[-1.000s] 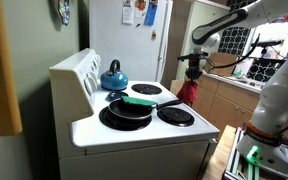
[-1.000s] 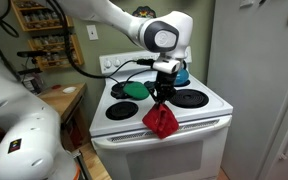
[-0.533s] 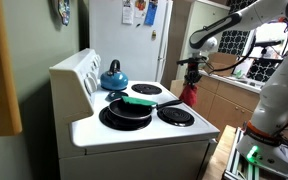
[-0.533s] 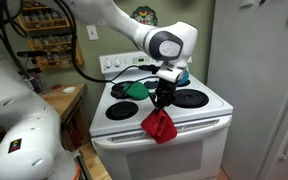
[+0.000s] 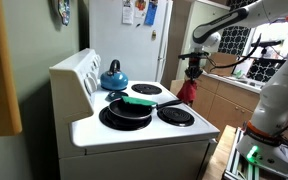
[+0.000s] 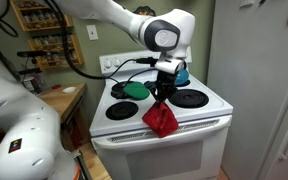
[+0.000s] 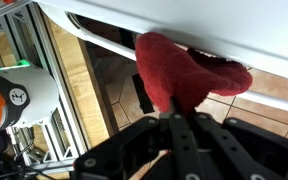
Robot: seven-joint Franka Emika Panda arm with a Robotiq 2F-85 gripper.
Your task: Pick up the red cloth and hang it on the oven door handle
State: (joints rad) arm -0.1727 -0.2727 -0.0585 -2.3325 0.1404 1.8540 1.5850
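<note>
The gripper [image 6: 164,92] is clenched on the red cloth [image 6: 162,121], its dark fingers pinching the top of the bunched fabric. The cloth hangs limp below it as a soft, rough triangle with a pointed lower end.

In an exterior view the cloth dangles just in front of the white stove [image 6: 199,112], at the level of the oven handle [image 6: 202,125], a pale bar running across the oven front. Whether the fabric touches the bar cannot be told.

In the wrist view the cloth [image 7: 179,72] looks fuzzy, like terry, and folds into two rounded lobes against the smooth white stove front. The fingers [image 7: 169,128] narrow to a point where they meet it.

From the side, the gripper [image 5: 193,70] and cloth [image 5: 189,93] hang beyond the stove's front edge.

On the glossy cooktop [image 5: 144,135] sit a round black pan [image 5: 124,112], a flat green object [image 5: 139,101] laid across it, and a shiny blue kettle [image 5: 113,76] near the back panel.
</note>
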